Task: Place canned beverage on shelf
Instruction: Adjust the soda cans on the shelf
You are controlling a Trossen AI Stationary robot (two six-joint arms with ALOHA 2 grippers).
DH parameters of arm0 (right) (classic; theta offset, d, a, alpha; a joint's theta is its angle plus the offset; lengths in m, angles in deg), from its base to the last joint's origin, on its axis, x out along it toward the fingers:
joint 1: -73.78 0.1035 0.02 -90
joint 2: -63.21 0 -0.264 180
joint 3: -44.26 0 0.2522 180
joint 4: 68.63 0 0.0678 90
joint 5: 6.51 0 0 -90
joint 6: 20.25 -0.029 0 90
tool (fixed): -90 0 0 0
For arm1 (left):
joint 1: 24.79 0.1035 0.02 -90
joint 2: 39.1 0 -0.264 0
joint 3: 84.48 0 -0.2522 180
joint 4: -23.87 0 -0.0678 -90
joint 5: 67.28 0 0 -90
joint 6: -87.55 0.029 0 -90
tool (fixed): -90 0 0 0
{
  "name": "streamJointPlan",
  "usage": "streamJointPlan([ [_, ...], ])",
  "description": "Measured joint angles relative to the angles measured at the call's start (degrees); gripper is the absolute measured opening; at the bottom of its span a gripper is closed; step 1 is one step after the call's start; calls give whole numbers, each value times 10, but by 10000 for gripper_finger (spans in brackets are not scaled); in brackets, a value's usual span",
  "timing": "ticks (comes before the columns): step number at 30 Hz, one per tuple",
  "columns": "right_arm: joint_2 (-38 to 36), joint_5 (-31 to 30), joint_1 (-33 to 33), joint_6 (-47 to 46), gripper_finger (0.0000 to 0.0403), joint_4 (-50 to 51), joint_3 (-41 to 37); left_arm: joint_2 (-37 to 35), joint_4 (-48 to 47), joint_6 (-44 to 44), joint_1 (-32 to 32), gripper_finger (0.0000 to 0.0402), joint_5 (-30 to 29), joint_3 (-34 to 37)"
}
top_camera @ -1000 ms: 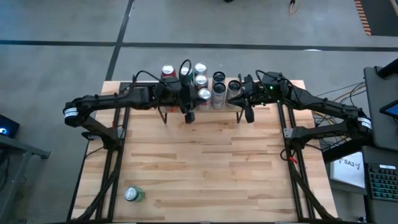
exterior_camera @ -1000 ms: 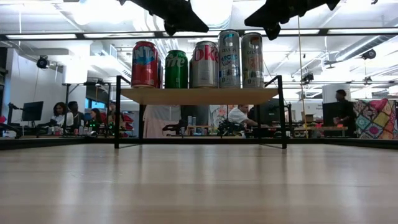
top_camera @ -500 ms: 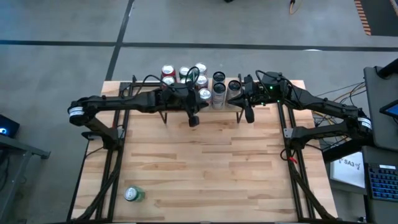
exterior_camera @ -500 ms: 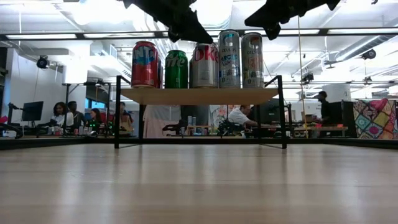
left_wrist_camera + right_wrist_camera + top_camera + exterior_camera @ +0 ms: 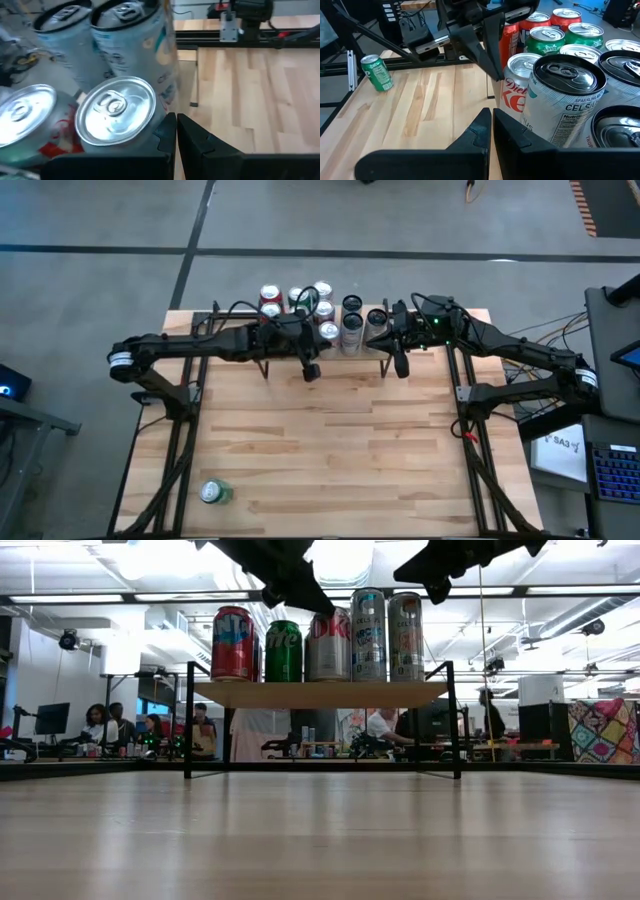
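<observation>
High view is showing the left pincer [image 5: 311, 370] sitting just off the front edge of the shelf [image 5: 350, 352], having barely moved in the last second; its fingers are pressed together and carrying nothing. Close beside it in the left wrist view is standing a Diet Coke can [image 5: 116, 111], upright among the other cans on the board, and the low view is showing the row of cans [image 5: 315, 637] lined along the shelf, none tipped. Still waiting is the green Sprite can [image 5: 214, 493], standing near the front left corner of the surface [image 5: 330, 450], well apart from both arms and from the shelf. The right pincer [image 5: 400, 366] is hanging at the shelf's right front edge, fingers together and empty, unmoved over the same second. By my reading the next step is a reach toward that green can, probably by the left arm
</observation>
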Motion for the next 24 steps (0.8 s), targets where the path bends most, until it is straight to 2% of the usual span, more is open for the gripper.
streamJointPlan([
  [4,0,0,0,0,9,0,0,-4,-11,0,0,0,-30,0],
  [13,0,0,0,0,9,1,0,-18,-38,0,0,0,-30,0],
  [19,0,0,0,2,9,8,0,-54,-48,14,-2,0,-30,0],
  [24,0,0,0,2,9,11,0,-78,-14,40,3,0,-30,0],
])
